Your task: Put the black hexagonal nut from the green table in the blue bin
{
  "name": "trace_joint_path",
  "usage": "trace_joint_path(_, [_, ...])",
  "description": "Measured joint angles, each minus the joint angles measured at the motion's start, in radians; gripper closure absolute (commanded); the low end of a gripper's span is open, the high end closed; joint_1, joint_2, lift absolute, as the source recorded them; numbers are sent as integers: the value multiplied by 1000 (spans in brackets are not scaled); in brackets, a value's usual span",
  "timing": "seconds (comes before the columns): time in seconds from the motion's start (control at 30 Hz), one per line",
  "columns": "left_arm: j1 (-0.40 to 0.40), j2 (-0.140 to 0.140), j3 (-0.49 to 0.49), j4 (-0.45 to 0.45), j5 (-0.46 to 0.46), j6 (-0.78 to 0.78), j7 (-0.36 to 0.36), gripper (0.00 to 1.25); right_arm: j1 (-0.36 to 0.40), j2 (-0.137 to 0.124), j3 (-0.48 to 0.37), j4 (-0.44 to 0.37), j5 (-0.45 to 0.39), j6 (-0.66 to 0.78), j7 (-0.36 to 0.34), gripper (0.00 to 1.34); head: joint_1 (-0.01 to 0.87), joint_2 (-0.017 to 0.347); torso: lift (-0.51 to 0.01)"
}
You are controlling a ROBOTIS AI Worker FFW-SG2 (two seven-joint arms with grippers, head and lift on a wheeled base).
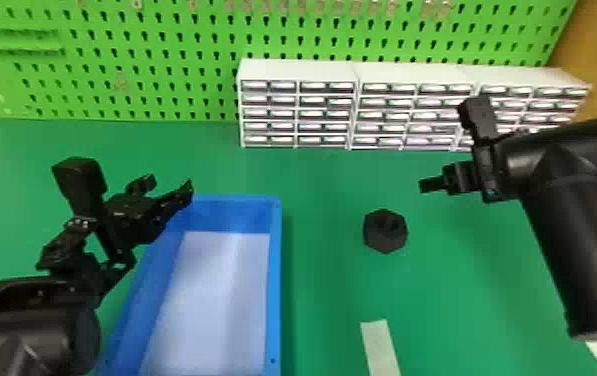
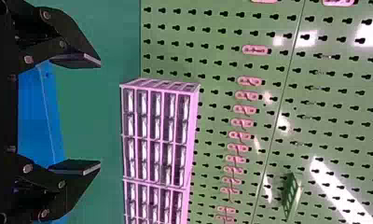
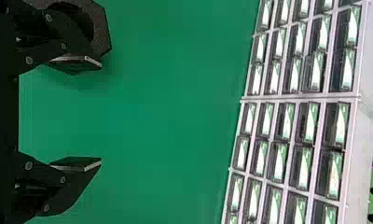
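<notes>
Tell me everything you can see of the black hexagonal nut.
The black hexagonal nut has six sides, a round central hole and a matt, slightly grainy surface; its material is unclear. It lies flat on the green table, to the right of the rectangular blue bin and outside it. The open black right gripper does not hold it.

1 black hexagonal nut [image 1: 385, 241], flat on green table [image 1: 323, 200], right of blue bin [image 1: 275, 280]
</notes>
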Motion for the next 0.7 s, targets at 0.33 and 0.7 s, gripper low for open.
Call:
trace_joint_path(0.33, [0, 0, -1, 0, 0, 0, 0, 479, -4, 17, 17, 50, -4, -39, 0, 529, 691, 9, -97])
trace_joint_path(0.7, [0, 0, 0, 0, 0, 0, 0, 479, -3, 34, 20, 103, -23, -100, -1, 529, 691, 9, -97])
